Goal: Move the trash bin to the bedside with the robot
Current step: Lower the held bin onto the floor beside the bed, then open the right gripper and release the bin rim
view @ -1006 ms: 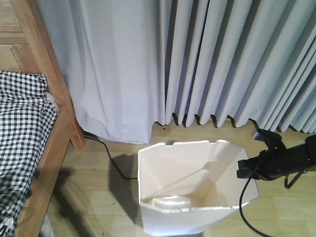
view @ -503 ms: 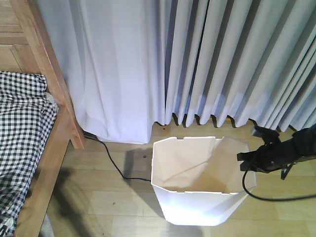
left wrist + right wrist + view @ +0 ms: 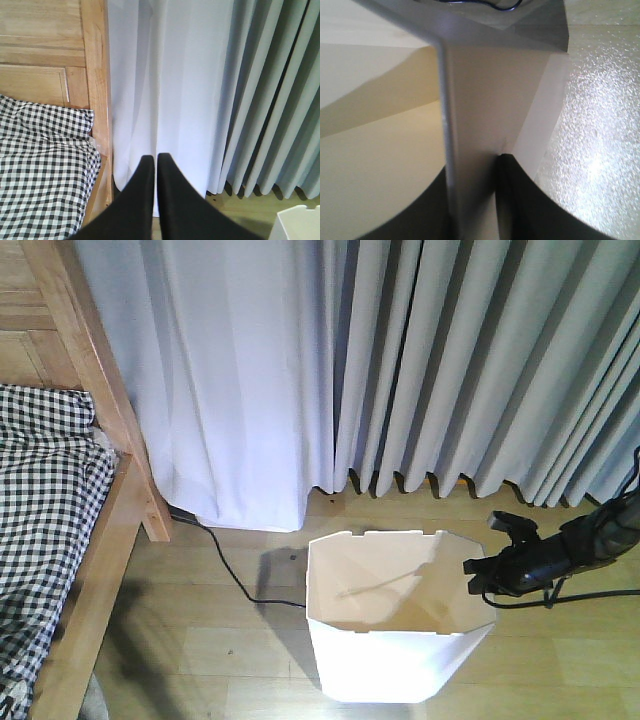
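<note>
Right pincer [image 3: 478, 578] clamps the rim of the trash bin [image 3: 385, 670]. A black cable [image 3: 232, 575] lies on the floor between bin and bed [image 3: 60, 500]. Left pincer [image 3: 152, 165] is closed on nothing.

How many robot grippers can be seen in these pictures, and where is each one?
2. The right gripper pinches the right rim of the trash bin. The left gripper is shut on nothing, pointing at the curtain beside the bed.

No readable text, label, brand or number shows anywhere.
</note>
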Tool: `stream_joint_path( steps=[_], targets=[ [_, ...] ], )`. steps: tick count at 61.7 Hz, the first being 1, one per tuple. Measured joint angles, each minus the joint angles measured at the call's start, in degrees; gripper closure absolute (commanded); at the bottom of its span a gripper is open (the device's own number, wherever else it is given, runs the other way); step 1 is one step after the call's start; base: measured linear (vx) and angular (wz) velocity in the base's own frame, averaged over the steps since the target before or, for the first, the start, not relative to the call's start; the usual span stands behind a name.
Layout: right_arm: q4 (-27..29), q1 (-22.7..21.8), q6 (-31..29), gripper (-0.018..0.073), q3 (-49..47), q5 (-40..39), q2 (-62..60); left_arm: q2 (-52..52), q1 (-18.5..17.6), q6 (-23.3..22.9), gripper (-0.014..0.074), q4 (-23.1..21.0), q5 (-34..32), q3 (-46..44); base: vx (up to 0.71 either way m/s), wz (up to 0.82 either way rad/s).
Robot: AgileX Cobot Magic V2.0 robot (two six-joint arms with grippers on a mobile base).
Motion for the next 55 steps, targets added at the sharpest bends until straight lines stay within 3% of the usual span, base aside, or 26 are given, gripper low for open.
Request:
stream_joint_path(
  steps=[19,34,55],
  targets=[
    [-0.46,3.11,0.57,0.0536,-9.77,0.33,8.56,0.0,0.0,0.0,0.0602,0.0,0.0,0.0,0.0,0.0],
    [-2.92,4.09,5.65,0.053,-15.96,2.0,13.61,0.0,0.0,0.0,0.0602,0.0,0.0,0.0,0.0,0.0],
    [-2.92,4.03,7.45,0.0522,-17.67,-0.22,16.22,0.0,0.0,0.0,0.0602,0.0,0.0,0.0,0.0,0.0]
  ],
)
